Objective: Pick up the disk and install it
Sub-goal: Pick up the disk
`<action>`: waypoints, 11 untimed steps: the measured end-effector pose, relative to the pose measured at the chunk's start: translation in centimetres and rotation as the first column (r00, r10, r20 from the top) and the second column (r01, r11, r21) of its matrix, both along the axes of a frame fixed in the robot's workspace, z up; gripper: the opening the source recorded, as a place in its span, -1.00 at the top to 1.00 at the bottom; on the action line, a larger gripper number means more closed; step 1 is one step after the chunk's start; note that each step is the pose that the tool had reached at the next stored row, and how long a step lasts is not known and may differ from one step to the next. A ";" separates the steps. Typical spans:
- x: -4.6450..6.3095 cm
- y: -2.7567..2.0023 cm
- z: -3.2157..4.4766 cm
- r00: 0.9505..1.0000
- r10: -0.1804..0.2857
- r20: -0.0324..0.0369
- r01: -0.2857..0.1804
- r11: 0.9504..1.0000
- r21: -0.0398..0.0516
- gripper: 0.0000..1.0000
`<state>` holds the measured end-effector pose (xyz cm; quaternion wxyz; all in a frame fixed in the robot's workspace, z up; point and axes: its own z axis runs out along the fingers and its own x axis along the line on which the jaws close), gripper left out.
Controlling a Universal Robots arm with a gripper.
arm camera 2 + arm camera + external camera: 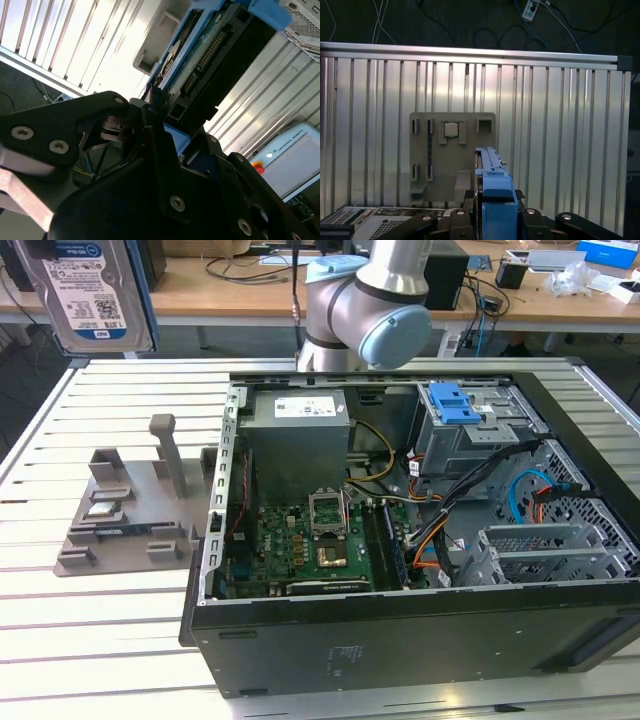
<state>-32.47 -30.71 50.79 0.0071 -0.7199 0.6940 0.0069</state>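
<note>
The gripper [159,112] grips the disk [200,55] between its fingers, holding it over the slatted table [560,125]. The disk has blue side rails, what looks like a green circuit board, and a white-and-blue label on its silver face.

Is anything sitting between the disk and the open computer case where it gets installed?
Nothing visible does. The claw grips the disk, held high at the exterior view's left. The grey fixture lies low on the table, and the computer case is open on top.
</note>
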 end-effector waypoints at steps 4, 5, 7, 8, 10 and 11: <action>1.6 0.00 0.00 1.000 0.000 0.000 0.000 1.000 0.000 0.26; 1.9 0.00 0.00 1.000 0.000 0.000 0.000 1.000 0.000 0.26; 2.5 0.00 0.00 1.000 0.000 0.000 0.000 1.000 0.000 0.26; 2.8 0.00 0.00 1.000 0.000 0.000 0.000 1.000 0.000 0.26; 3.4 0.00 0.01 1.000 0.000 0.000 0.000 1.000 0.000 0.26; 3.6 0.00 0.00 1.000 0.000 0.000 0.000 1.000 0.000 0.26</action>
